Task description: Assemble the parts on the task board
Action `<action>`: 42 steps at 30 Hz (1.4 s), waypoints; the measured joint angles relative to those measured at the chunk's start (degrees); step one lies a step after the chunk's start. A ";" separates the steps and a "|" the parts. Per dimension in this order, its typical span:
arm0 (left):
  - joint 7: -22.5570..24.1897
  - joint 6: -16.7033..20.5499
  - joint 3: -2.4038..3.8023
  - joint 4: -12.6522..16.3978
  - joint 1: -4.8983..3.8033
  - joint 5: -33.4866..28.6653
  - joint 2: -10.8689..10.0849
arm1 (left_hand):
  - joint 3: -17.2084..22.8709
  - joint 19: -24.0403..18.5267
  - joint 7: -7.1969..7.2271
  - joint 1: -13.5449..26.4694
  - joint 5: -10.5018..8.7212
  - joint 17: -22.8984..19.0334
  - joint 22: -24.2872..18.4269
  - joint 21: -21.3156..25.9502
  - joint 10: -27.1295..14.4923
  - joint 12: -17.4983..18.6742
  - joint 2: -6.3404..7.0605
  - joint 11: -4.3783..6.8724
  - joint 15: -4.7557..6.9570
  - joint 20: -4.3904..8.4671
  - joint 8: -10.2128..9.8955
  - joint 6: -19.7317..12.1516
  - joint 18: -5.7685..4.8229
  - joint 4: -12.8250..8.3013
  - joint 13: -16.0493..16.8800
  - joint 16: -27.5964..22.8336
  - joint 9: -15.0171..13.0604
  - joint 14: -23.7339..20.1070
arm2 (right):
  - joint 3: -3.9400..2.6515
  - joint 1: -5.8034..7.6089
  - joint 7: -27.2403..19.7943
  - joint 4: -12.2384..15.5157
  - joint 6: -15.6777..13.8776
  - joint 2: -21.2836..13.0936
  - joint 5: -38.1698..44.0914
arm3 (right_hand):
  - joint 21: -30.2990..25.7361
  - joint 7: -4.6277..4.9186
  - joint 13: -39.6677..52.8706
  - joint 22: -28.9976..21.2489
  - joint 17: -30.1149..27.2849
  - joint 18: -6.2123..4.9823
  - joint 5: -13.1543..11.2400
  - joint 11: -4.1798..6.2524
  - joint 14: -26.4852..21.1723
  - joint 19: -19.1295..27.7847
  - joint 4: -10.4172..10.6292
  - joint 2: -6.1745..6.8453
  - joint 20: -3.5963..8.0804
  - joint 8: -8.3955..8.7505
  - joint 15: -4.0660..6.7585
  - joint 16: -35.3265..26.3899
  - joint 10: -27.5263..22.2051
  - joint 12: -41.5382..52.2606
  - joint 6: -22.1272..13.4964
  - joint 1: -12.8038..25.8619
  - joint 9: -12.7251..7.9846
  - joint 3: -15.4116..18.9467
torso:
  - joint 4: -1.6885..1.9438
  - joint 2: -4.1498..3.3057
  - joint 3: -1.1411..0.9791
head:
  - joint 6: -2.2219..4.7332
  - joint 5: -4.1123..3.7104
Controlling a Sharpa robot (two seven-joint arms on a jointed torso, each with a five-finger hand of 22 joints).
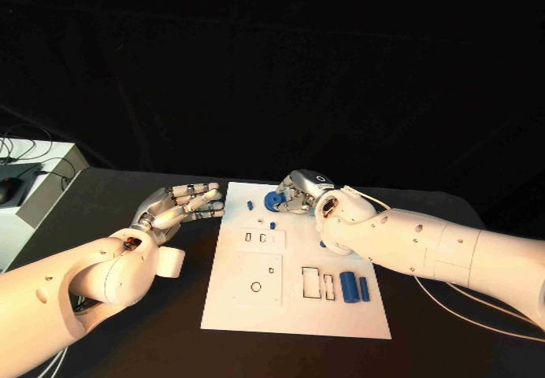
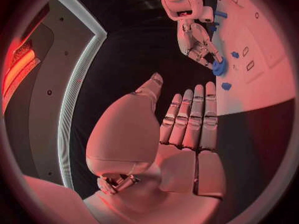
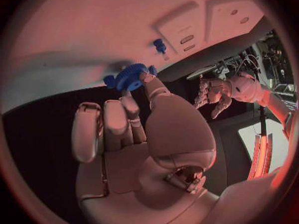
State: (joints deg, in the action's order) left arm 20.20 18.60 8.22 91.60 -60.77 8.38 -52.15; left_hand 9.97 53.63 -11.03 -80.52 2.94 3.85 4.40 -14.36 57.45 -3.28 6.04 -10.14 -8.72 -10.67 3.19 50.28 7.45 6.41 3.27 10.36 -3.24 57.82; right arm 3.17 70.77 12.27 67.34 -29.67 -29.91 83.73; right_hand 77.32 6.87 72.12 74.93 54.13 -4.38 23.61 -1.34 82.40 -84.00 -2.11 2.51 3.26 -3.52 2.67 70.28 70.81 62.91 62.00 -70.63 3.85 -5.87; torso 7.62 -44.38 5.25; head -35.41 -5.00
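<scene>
Head view: right robot hand (image 1: 305, 192) seemingly pinching blue gear (image 1: 274, 201) at task board (image 1: 298, 315) edge; left robot hand (image 1: 182, 205) spread, empty.

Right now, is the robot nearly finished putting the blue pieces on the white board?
Not nearly. Nothing looks clearly assembled yet. The right robot hand pinches a blue gear at the far edge of the task board. Two blue bars lie loose beside empty slots. The left robot hand is open beside the board.
</scene>
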 measured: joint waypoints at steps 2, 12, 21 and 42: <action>0.00 0.00 0.00 0.00 0.00 0.00 0.00 | 0.00 0.00 0.00 0.00 0.00 0.00 0.00 0.00 0.00 0.00 0.00 0.00 0.00 0.00 0.00 0.00 0.00 0.00 0.00 0.00 0.00 0.00 | 0.03 -0.04 0.05 -0.42 0.11 0.39 0.12 | 0.00 0.03 0.01 0.00 0.00 0.00 0.00 -0.01 0.00 0.00 0.00 0.01 0.00 0.00 0.00 0.00 0.01 0.00 0.03 -0.01 0.01 0.00 | -0.01 0.00 0.01 | -0.02 0.01; -0.01 -0.01 0.00 -0.01 0.00 0.00 -0.02 | 0.00 0.00 0.00 0.00 0.00 0.00 0.00 0.00 0.00 0.00 0.00 0.00 0.00 0.00 0.00 0.00 0.00 0.00 0.00 0.00 0.00 0.00 | 0.07 -0.10 0.31 -2.18 0.34 1.06 0.96 | 0.00 0.06 0.00 -0.01 -0.01 0.00 -0.06 -0.05 0.00 0.00 0.00 0.01 0.00 -0.24 0.00 0.00 0.04 0.00 0.06 -0.01 0.04 0.01 | -0.11 0.00 -0.01 | -0.20 0.12; -0.02 -0.02 0.00 -0.04 0.00 0.00 -0.01 | 0.00 0.00 0.00 0.00 0.00 0.00 0.00 0.00 0.00 0.00 0.00 0.00 0.00 0.00 0.00 0.00 0.00 0.00 0.00 0.00 0.00 0.00 | 0.08 -0.32 0.41 -2.56 0.50 1.18 1.28 | 0.00 0.07 -0.01 -0.02 -0.01 0.00 -0.21 -0.07 0.00 0.00 0.16 0.01 0.00 -0.24 0.00 0.00 0.05 0.00 0.06 -0.01 0.04 -0.15 | -0.11 -0.01 -0.07 | -0.27 0.17; -0.03 -0.04 0.00 -0.01 0.01 0.00 -0.04 | 0.00 0.00 0.21 0.00 0.00 0.00 0.00 0.00 0.00 0.00 0.00 0.00 0.00 0.00 0.00 -0.20 0.00 0.00 0.00 0.00 0.00 0.00 | 0.08 -0.31 -0.25 -3.63 0.80 1.89 0.47 | 0.00 1.57 -1.53 0.02 0.49 0.00 -0.78 -1.14 -0.02 0.00 7.22 3.79 -0.43 -0.34 -0.42 0.00 -0.93 -1.03 -4.76 2.24 0.01 4.64 | -0.15 0.00 -0.05 | -0.45 0.21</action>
State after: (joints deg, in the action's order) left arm 20.17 18.56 8.21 91.59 -60.76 8.39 -52.19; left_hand 9.97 53.63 -10.82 -80.51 2.94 3.85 4.40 -14.36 57.45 -3.28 6.04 -10.14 -8.72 -10.66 3.19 50.07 7.45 6.41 3.26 10.36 -3.23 57.83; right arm 3.25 70.46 12.01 63.71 -28.87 -28.01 84.20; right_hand 77.32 8.44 70.59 74.95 54.62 -4.38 22.83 -2.49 82.38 -84.00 5.10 6.31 2.83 -3.86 2.26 70.28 69.88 61.88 57.24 -68.40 3.86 -1.23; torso 7.47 -44.38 5.20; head -35.86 -4.78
